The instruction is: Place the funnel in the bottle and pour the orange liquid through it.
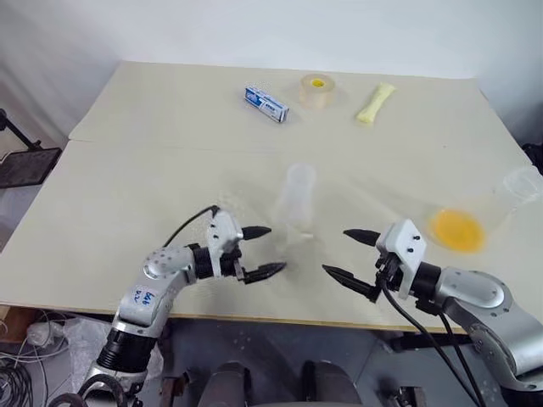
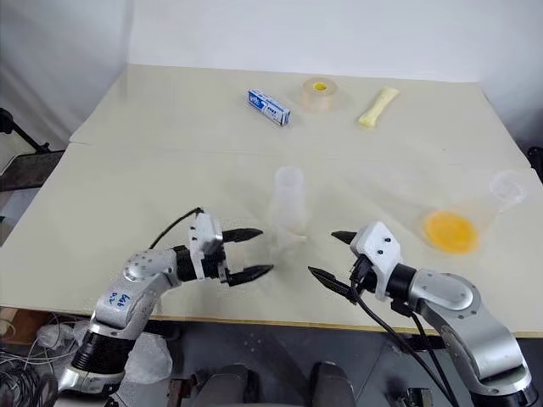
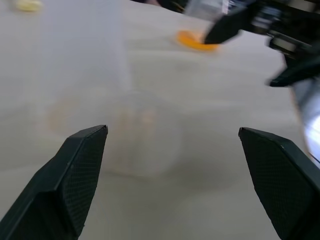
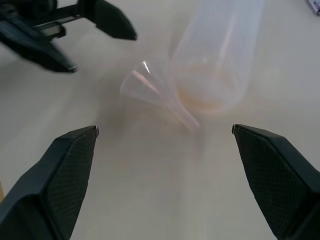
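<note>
A small clear plastic funnel lies on its side on the pale beige table, just beside the upright clear plastic container. Orange liquid sits in a clear conical vessel to the right. Both the left gripper and right gripper hang spread wide, empty. A blue-and-white box bears unreadable print.

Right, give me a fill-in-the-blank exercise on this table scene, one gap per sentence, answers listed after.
1. The left gripper and the right gripper both have their black fingers ___.
2. The small clear plastic funnel lies on its ___ beside the tall clear plastic container.
3. The clear tapering plastic vessel near the table's right edge holds liquid coloured ___.
4. The blue-and-white box lies to the ___ of the yellowish tape roll.

Missing words: open; side; orange; left
</note>
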You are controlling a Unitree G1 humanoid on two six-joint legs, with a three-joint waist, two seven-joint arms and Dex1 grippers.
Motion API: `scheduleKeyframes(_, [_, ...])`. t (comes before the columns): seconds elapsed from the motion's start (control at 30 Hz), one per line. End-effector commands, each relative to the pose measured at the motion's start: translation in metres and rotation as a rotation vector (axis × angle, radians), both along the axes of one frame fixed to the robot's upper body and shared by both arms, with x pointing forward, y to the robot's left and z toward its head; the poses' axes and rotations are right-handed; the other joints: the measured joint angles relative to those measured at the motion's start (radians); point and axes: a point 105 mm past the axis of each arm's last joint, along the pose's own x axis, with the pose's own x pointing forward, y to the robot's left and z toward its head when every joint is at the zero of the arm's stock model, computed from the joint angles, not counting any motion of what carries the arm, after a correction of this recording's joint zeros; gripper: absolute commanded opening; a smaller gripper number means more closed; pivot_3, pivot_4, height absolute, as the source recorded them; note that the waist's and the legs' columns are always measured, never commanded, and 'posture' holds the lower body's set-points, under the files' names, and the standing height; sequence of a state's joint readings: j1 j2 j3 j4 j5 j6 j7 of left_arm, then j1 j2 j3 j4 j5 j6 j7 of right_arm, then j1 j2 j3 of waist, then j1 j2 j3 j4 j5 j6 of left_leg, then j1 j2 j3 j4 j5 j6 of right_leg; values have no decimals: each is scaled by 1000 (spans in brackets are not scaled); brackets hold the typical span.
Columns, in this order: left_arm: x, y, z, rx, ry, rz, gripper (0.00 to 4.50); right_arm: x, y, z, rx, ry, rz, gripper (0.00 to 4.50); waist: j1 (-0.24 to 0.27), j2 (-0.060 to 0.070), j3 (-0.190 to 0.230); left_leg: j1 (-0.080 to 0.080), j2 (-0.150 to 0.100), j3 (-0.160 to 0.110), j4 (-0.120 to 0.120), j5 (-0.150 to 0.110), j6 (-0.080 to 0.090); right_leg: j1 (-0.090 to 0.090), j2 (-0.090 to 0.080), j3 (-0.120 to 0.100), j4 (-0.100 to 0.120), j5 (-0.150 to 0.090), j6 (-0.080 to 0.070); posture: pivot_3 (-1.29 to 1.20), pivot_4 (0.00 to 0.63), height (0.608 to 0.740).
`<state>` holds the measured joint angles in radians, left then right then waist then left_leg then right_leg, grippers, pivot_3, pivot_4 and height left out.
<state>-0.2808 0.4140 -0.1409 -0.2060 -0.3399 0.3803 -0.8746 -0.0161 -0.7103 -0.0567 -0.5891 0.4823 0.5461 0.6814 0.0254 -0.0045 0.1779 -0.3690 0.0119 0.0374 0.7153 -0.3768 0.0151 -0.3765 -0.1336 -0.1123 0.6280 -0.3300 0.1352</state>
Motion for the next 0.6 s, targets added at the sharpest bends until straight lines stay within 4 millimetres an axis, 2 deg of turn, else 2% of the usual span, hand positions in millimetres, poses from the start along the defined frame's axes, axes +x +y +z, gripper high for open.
scheduleKeyframes(0.03, [-7, -18, 6, 13, -45, -22, 4471, -3, -9, 12, 17, -60, -9, 4500, 2, 0, 0, 0, 0, 0, 0, 0, 0, 0, 0, 1, 0, 0, 0, 0, 150, 740])
scheduleKeyframes(0.13, [-1, -29, 2, 24, -45, 27, 4471, -8, -22, 10, 43, -48, 12, 4500, 5, 0, 0, 0, -1, 0, 0, 0, 0, 1, 0, 1, -1, 0, 0, 0, 150, 740])
scheduleKeyframes(0.27, [10, -32, -6, 49, -54, 105, 4471, -13, -33, 8, 56, -42, 55, 4500, 2, 0, 0, 0, -2, 1, 0, 0, 0, 1, 1, 2, -1, 0, 0, 0, 150, 740])
scheduleKeyframes(0.43, [12, -36, -1, 23, -82, 125, 4471, -13, -50, 2, 57, -24, 84, 4500, 1, 1, -1, 1, -1, 1, -1, 0, 0, 1, 1, 2, -1, 0, 0, 0, 150, 740])
scheduleKeyframes(0.6, [13, -36, -7, 28, -70, 135, 4471, -11, -54, 0, 56, -32, 91, 4500, 4, 1, -1, 1, 0, 1, 0, 0, 0, 1, 0, 2, -2, 0, 0, 0, 150, 740])
